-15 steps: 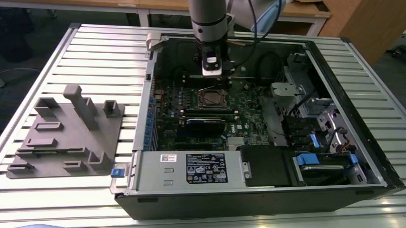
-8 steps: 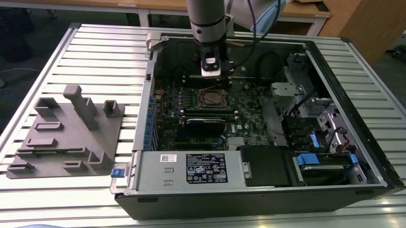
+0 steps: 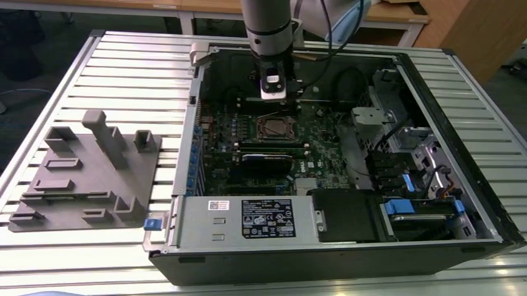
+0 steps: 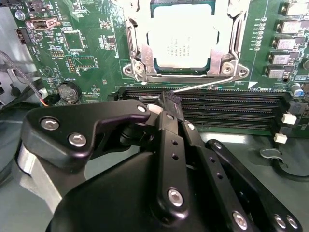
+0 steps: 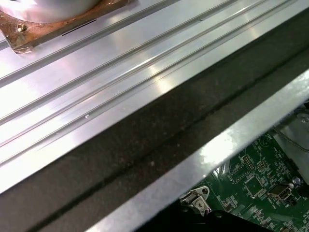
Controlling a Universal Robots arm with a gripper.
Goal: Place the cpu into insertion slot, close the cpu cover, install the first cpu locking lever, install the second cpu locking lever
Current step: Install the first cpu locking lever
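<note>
The cpu [image 4: 183,41], a dull silver square, lies in the insertion slot [image 3: 274,128] on the green motherboard [image 4: 82,53]. The cpu cover [image 4: 140,48], a silver frame, lies flat around it. A thin locking lever [image 4: 207,85] runs along the socket's edge beside the memory slots. In the second wrist view my gripper [image 4: 169,96] has its black fingers [image 4: 175,125] together, tips right at the free end of that lever. I cannot tell whether the wire is pinched or just touched. In the exterior view the gripper [image 3: 274,97] hangs just behind the socket.
The open computer case [image 3: 461,142] lies on a slatted metal table [image 3: 123,68]. Long black memory slots [image 4: 231,106] sit next to the socket. A power supply [image 3: 247,217] fills the near side, drive bays and cables the right. A grey fixture block [image 3: 91,172] stands at the exterior view's left.
</note>
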